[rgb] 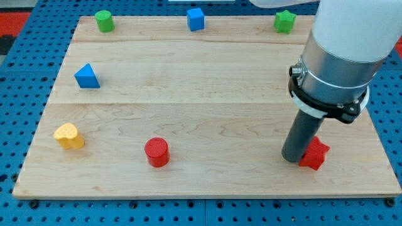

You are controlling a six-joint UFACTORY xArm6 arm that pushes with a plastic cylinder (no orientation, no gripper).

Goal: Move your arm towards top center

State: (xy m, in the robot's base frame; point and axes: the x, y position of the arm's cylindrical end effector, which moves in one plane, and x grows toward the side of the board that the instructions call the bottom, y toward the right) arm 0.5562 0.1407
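My tip (294,158), a bare rod holding nothing, rests on the wooden board (207,94) at the view's lower right, touching the red star block (315,154), well apart from the blue cube (196,19) at top center.

My tip (294,157) rests on the wooden board (207,94) touching the red star block (314,154) at its 9 o'clock side, with the red cylinder (156,152) well off at 9 o'clock and the blue cube (196,19) far toward 11 o'clock.
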